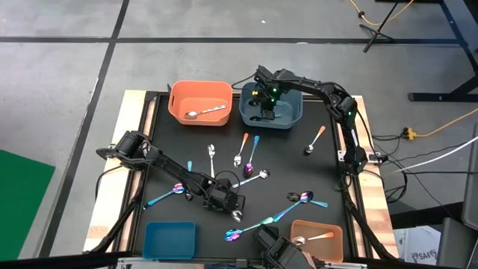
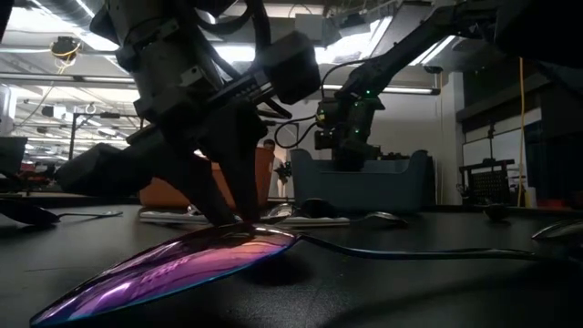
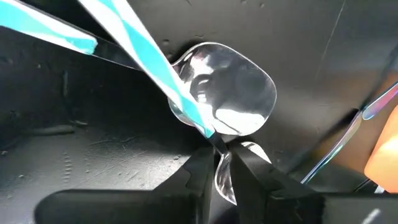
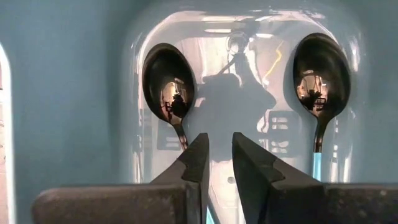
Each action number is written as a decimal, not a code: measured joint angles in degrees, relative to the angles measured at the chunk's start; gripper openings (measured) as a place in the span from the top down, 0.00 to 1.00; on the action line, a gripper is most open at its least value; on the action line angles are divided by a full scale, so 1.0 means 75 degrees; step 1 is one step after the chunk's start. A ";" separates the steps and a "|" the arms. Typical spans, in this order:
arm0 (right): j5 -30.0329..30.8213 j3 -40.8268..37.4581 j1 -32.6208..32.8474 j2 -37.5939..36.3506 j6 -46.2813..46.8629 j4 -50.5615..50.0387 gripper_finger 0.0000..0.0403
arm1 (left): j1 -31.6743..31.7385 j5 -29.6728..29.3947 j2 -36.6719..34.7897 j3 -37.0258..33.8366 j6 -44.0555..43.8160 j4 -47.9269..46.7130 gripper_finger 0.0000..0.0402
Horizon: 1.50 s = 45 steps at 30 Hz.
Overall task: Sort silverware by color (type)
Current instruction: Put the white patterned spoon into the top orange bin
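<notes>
Though gripper-pinched (image 3: 219,163) — spoon (image 3: 227,99) (bowl outward)

The black table top (image 1: 168,149) sits on a pale wooden frame (image 1: 134,104) and carries four bins — an orange one (image 1: 179,108) and a grey-blue one (image 1: 293,118) side by side at its far edge, the latter directly under the right gripper (image 1: 263,96). A blue bin (image 1: 170,239) and a second orange bin (image 1: 317,228) stand at the near edge, either side of the left gripper (image 1: 237,208). Loose spoons (image 1: 246,149) lie scattered on the bare black surface between the two grippers, perhaps a dozen. One silver spoon (image 3: 227,93) lies just ahead of the left gripper.
</notes>
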 joint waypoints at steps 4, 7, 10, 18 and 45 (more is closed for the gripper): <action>0.0000 0.0000 0.0000 0.0000 0.0000 0.0001 0.85 | 0.0000 0.0000 0.0002 -0.0003 0.0006 -0.0009 0.93; 0.0000 0.0000 0.0000 0.0000 0.0000 0.0000 0.85 | 0.0000 0.0000 0.0004 -0.0008 0.0009 -0.0007 0.96; 0.0000 0.0000 0.0000 0.0000 0.0000 0.0001 0.85 | 0.0000 -0.0006 0.0011 -0.0009 0.0052 0.0023 0.98; 0.0000 0.0000 0.0000 0.0000 0.0000 0.0000 0.85 | 0.0000 -0.0015 0.0011 -0.0009 0.0275 0.0020 0.99; 0.0000 0.0000 -0.0003 0.0000 0.0000 0.0003 0.85 | -0.0017 -0.0910 -0.0695 -0.0032 0.1989 0.0002 1.00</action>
